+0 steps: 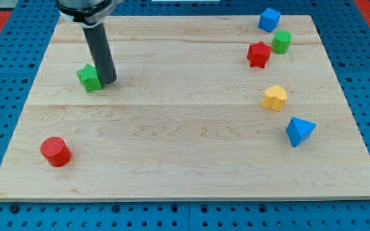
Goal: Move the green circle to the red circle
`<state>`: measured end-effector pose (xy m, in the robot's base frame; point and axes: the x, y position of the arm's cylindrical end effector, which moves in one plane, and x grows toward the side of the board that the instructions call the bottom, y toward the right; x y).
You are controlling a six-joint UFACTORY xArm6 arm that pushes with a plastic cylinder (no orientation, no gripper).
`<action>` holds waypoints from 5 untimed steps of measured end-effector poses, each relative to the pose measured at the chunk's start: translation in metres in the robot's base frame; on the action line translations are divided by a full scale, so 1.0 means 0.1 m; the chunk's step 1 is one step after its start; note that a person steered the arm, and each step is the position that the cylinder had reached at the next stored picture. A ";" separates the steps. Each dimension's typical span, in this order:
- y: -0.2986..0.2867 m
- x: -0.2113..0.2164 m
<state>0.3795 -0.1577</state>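
The green circle (282,41) is a short green cylinder near the view's top right, just right of the red star (258,54). The red circle (56,151) is a short red cylinder at the view's lower left. My tip (107,81) rests on the board at the upper left, touching the right side of a green star-shaped block (89,77). The tip is far left of the green circle and above and right of the red circle.
A blue cube (269,19) sits at the top right above the green circle. A yellow heart-like block (275,97) and a blue triangular block (299,131) lie on the right side. The wooden board (172,128) lies on a blue pegboard.
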 end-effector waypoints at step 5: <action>0.56 -0.23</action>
<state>0.3565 -0.1020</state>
